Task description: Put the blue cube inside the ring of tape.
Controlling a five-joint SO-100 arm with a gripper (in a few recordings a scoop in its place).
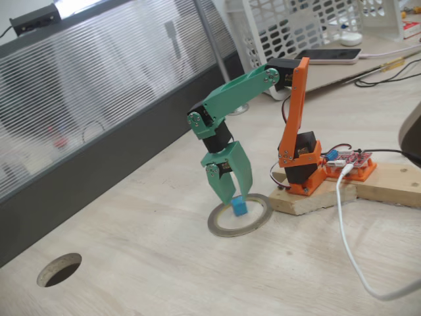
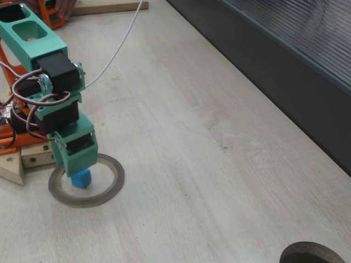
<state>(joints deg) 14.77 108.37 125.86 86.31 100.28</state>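
Holding the cube [image 1: 239,207] pinched between my claw [image 1: 235,199] tips, I am hanging it just over the ring's [image 1: 217,229] hollow centre, so that letting go should drop it inside the ring.

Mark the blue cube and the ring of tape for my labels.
blue cube [image 1: 239,207]: a fixed view, front face.
ring of tape [image 2: 112,183]: a fixed view, right side of band.

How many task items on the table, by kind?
blue cube: 1, at the end effector tips, in the ring's hollow
ring of tape: 1
Total: 2
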